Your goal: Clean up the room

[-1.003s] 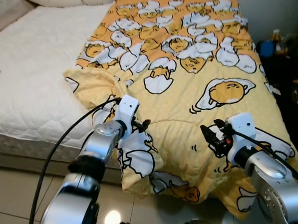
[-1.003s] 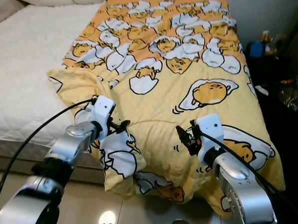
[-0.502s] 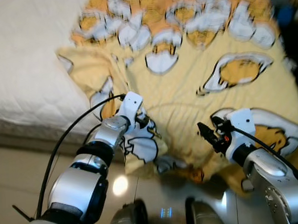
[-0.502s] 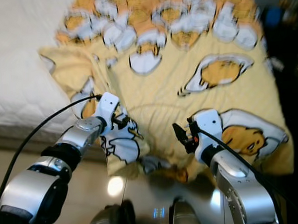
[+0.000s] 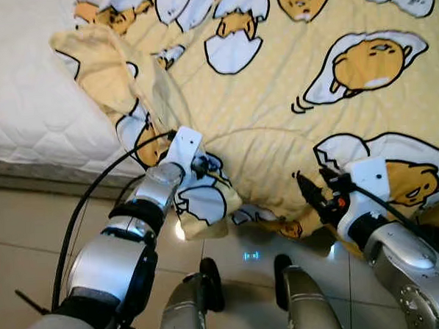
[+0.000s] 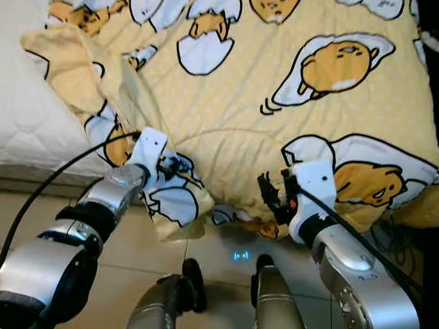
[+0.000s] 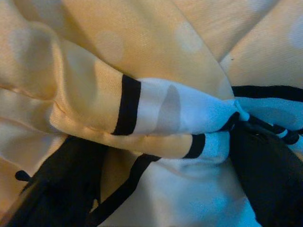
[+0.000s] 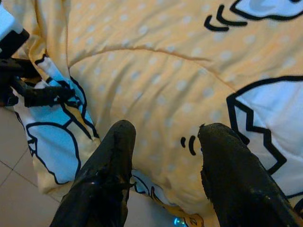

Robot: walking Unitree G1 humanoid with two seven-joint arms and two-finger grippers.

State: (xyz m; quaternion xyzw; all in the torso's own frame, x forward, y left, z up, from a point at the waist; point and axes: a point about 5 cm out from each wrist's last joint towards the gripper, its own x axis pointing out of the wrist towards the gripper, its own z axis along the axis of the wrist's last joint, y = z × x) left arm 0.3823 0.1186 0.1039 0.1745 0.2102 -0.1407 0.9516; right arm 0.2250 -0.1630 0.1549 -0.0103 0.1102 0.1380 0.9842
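Open at blanket [image 5: 276,125] folds, left gripper [image 5: 205,167] half hidden; right gripper [image 5: 313,194] spread wide

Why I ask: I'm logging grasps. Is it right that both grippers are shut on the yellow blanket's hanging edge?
No, neither. The left gripper is open at the yellow blanket, fabric bunched between its fingers in the left wrist view. The right gripper is open above the blanket, as the right wrist view shows.
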